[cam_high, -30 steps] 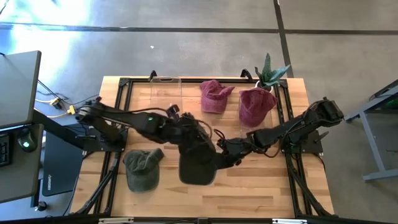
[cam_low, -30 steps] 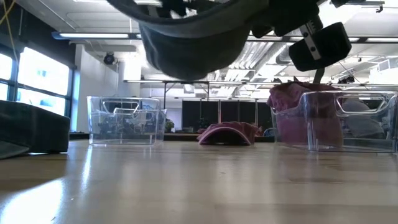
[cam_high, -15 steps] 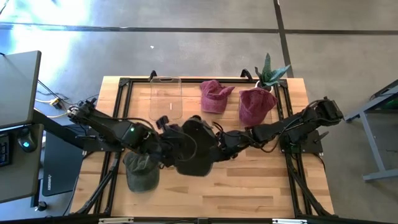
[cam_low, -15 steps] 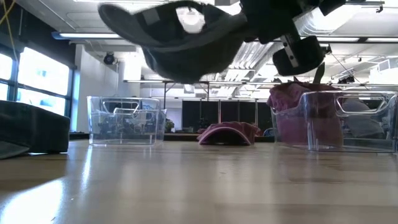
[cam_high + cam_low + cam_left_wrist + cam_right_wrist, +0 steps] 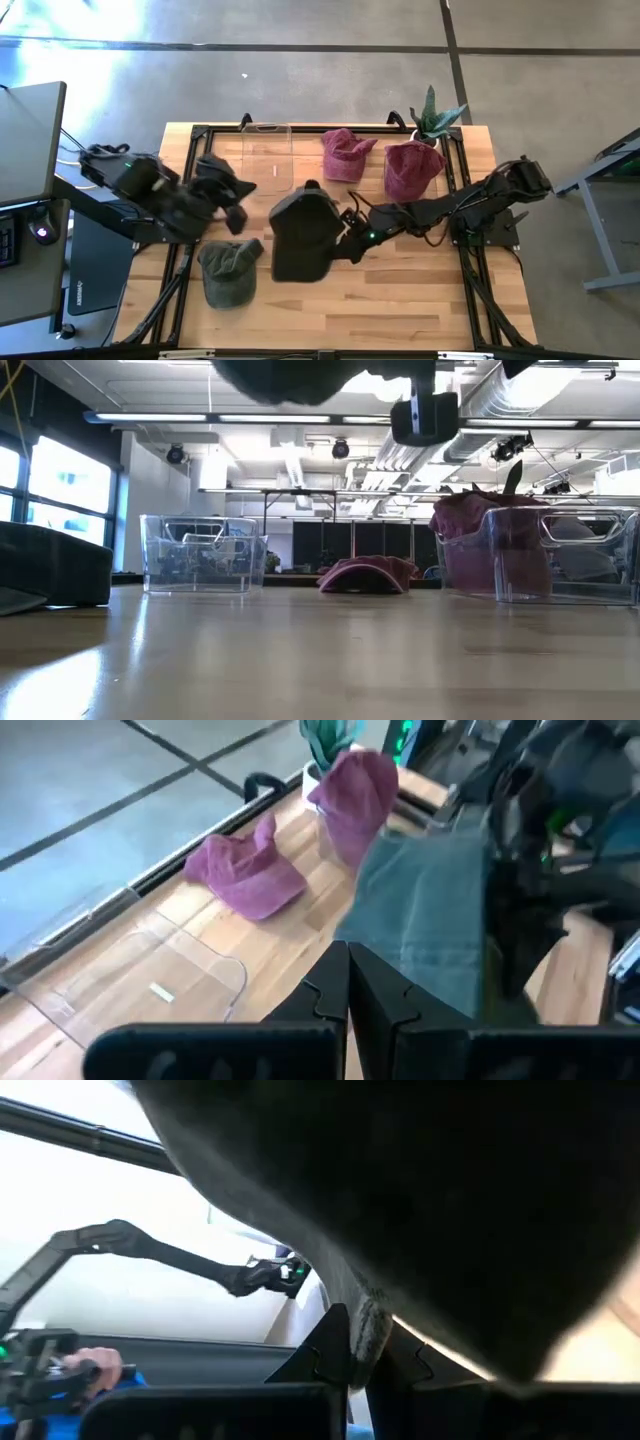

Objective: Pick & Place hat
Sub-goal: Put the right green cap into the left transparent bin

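The dark hat [image 5: 300, 232] hangs above the middle of the counter [image 5: 400, 300], clear of the wood; the low view shows only its underside [image 5: 290, 375] at the upper edge. In the high view its long axis runs from the counter's far edge toward the near edge, tilted slightly, with the narrower end pointing to the far edge. Which end is the brim cannot be told with certainty.

The right tool [image 5: 350, 238] is clenched on the hat's right-hand edge. In the right wrist view its fingers [image 5: 335, 1345] close on a fold of dark fabric [image 5: 420, 1210] that fills most of the picture. The right arm reaches in from the counter's right side.

The left tool [image 5: 232, 190] is clear of the hat, above the counter's left part, just beside the empty clear bin [image 5: 266, 158]. In the left wrist view its fingers [image 5: 340, 995] are pressed together with nothing between them; beyond them the hat [image 5: 430, 930] hangs apart from the tool.

A green hat [image 5: 229, 270] lies on the counter near the left front. A pink hat [image 5: 346, 153] lies on the wood at the far edge. Another pink hat [image 5: 410, 168] sits in a clear bin [image 5: 560, 555] at the far right, beside a plant [image 5: 437, 117].
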`<state>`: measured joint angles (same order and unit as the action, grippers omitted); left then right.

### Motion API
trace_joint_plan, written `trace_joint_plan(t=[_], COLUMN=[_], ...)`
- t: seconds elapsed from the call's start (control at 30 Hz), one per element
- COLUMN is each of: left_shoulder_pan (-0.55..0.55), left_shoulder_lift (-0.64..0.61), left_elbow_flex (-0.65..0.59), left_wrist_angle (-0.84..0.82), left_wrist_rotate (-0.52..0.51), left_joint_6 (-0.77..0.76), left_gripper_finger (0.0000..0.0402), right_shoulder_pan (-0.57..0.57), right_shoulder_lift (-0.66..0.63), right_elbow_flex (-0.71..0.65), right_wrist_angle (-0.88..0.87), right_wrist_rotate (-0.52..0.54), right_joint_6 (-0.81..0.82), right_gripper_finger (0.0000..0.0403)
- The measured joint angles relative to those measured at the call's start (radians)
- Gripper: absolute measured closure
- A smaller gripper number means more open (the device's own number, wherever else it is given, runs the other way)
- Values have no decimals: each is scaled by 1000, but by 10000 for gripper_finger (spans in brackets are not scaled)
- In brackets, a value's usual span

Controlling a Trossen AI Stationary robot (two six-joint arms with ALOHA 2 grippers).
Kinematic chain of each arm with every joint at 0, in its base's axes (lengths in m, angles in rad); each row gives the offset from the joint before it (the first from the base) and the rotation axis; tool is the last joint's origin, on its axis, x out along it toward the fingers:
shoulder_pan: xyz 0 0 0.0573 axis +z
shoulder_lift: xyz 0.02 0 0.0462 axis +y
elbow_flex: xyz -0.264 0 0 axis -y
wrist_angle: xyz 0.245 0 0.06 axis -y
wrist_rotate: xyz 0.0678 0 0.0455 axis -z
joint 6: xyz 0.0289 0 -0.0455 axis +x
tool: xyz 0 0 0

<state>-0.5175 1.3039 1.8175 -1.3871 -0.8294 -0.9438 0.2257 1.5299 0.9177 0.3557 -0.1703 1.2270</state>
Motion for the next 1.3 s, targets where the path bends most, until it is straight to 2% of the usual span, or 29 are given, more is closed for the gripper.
trace_joint_plan(t=[0.17,0.23,0.47,0.7,0.87,0.97,1.03,1.1,1.17,1.3], left_shoulder_pan=[57,124,387,600,620,555,489,415,348,246], left_shoulder_lift=[-30,-24,41,161,267,315,327,342,352,353], left_elbow_flex=[0,0,0,-1,-2,1,-2,-1,0,-27], left_wrist_angle=[49,116,335,350,387,400,368,355,336,328], left_wrist_rotate=[-85,-56,285,578,916,1075,1102,1080,1000,760], left_joint_6=[128,213,439,541,634,662,674,678,677,655], left_gripper_finger=[401,401,401,401,401,401,401,401,401,401], right_shoulder_pan=[-4,-3,-2,28,54,67,73,79,79,79], right_shoulder_lift=[0,0,0,0,0,-1,-1,-1,-1,-2], right_elbow_flex=[0,0,1,5,6,7,7,7,7,7], right_wrist_angle=[6,0,-2,-28,-67,-94,-108,-127,-131,-115], right_wrist_rotate=[2,1,8,23,52,70,79,99,107,112], right_joint_6=[2,2,12,5,5,3,2,2,3,10], right_gripper_finger=[394,395,394,395,393,394,395,395,394,394])
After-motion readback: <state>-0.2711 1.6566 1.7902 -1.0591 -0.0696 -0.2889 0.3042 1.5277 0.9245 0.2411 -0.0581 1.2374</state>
